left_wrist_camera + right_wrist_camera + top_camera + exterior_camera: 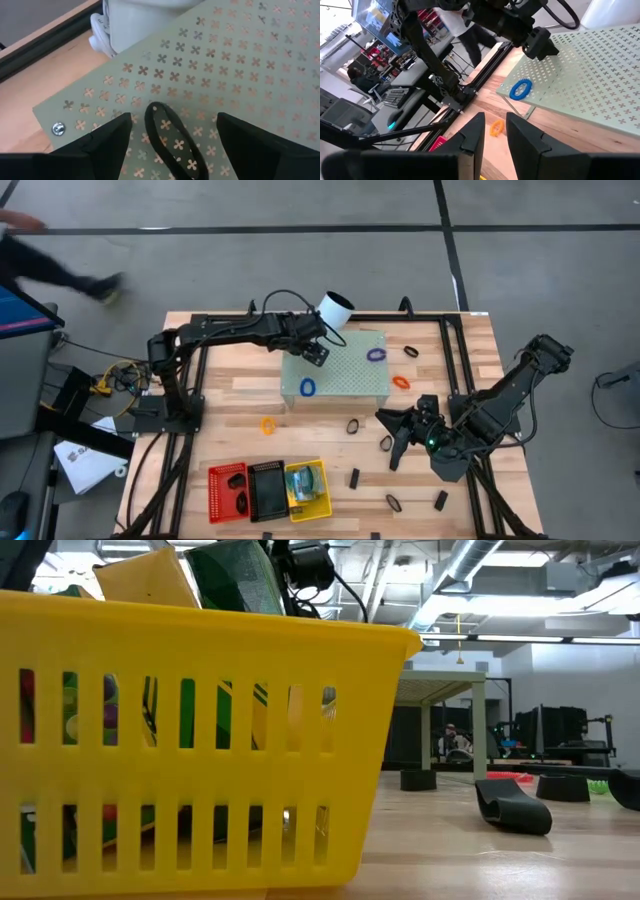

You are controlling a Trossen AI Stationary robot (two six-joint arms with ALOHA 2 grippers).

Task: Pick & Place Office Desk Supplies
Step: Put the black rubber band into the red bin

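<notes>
Pale green block (340,365) with cross-shaped perforations; blue loop (307,388); purple loop (376,354); yellow slotted basket (180,730).

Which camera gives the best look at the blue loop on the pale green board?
The right wrist view: the blue loop lies large and unobstructed near the perforated block's corner. The high view shows it only small; the low and left wrist views miss it.

Three baskets are sitting together: one red (226,490), one black (266,490), one yellow (308,488). Two orange loops (267,424) (401,381) are showing, one blue loop (308,388), one purple loop (376,354).
</notes>
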